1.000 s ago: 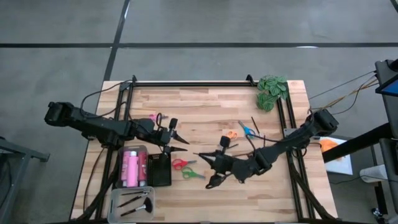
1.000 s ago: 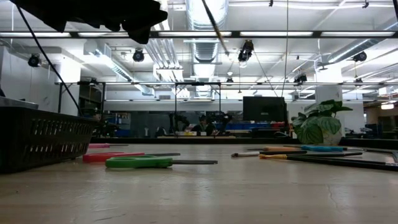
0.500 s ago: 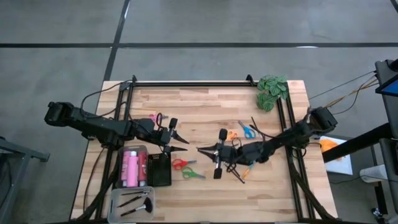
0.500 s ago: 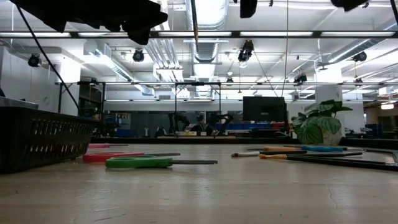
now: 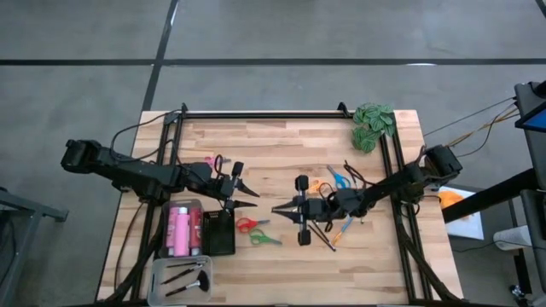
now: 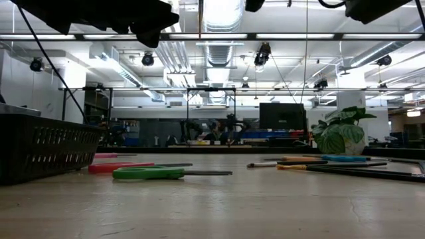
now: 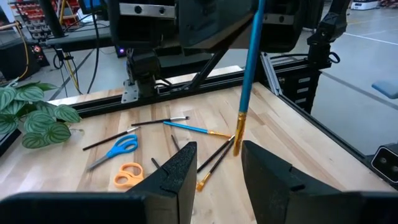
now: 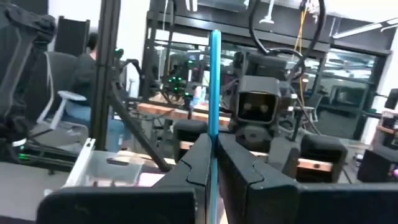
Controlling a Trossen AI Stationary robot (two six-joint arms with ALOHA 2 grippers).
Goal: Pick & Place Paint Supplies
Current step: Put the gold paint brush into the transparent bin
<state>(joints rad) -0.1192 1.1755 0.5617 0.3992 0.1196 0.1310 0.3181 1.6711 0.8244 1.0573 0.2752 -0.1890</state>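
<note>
1. Blue-handled brush [image 7: 250,59] hangs upright over mid-table, right of the black basket [image 5: 219,233], bristle end down, clenched between the right gripper [image 5: 280,209] fingers.
2. Seen from above, its shaft is hidden behind the gripper.
3. Right arm has turned its gripper since a second ago; left gripper [image 5: 248,195] fingers parted, empty.

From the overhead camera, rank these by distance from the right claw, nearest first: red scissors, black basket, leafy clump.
From the right claw:
1. Red scissors, just beside it toward the left arm.
2. Black basket, past the scissors on the left side.
3. Leafy clump, at the table's far right corner.
</note>
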